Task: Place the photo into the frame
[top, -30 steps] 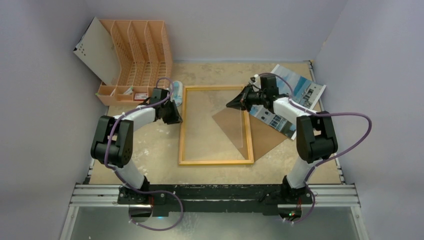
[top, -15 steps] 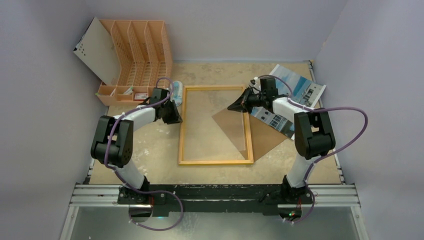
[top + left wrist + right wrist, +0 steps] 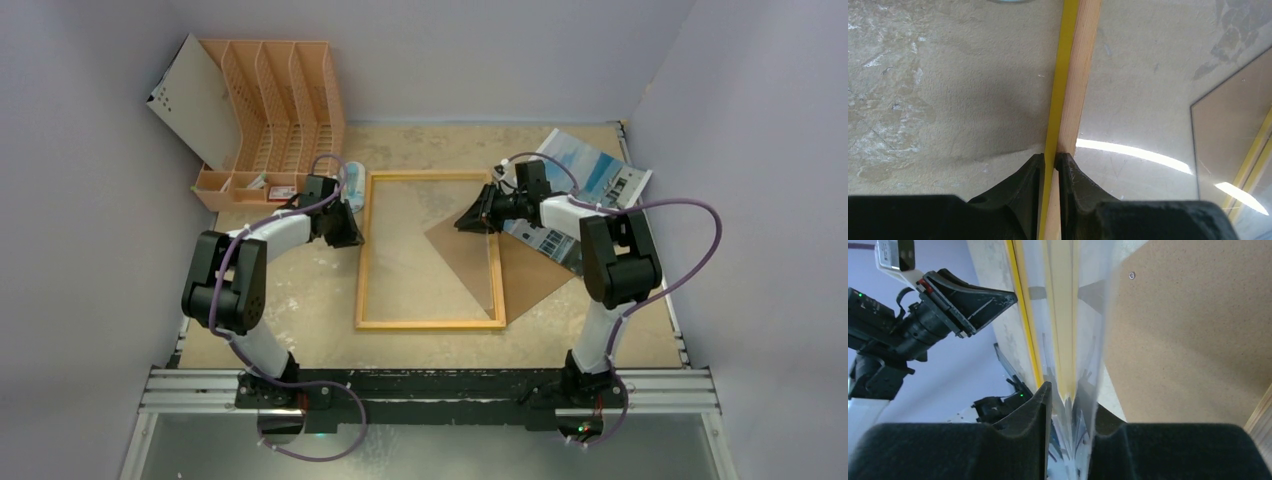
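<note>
Left wrist | left gripper [image 3: 1050,157] clamped on yellow-rimmed rectangular wooden frame [image 3: 1080,75], steadying it | right gripper [image 3: 1070,397] barely parted at clear sheet inside far rail, grip unclear | thin building-print photo [image 3: 610,175] outside

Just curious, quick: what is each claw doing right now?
Left gripper: closed on the frame, on its left side.
Right gripper: at the clear sheet over the frame's opening; whether it grips cannot be told.
</note>
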`<state>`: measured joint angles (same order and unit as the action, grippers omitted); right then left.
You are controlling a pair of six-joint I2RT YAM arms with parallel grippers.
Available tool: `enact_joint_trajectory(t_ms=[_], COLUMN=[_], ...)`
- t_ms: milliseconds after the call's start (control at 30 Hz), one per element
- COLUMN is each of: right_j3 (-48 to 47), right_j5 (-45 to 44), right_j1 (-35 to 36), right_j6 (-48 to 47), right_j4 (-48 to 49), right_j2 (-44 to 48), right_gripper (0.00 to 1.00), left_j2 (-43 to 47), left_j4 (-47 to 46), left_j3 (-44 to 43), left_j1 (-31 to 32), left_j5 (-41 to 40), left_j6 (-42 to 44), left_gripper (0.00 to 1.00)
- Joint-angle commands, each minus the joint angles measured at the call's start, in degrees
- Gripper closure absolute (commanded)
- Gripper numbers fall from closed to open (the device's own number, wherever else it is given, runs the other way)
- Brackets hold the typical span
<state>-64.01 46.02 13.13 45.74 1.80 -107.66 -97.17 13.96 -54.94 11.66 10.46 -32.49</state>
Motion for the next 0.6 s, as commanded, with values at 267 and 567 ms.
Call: enact_joint_trajectory(t_ms=[267, 567], right_j3=[-2.8, -3.3], right_j5=[-4.3, -5.9], right_j1=[0.6, 0.7], right_j6=[-12.2, -13.9], right_j4=[-1.6, -1.6], right_j2=[-1.0, -3.2], right_gripper=[0.66, 0.64], left_j2=[-2.0, -1.8], left_j4=[-1.5, -2.6], left_j3=[-1.7, -2.0], left_j1=[-0.2, -0.1], left_j5=[0.8, 2.3], left_j6=[-0.4, 0.4], left_gripper=[0.79, 0.76])
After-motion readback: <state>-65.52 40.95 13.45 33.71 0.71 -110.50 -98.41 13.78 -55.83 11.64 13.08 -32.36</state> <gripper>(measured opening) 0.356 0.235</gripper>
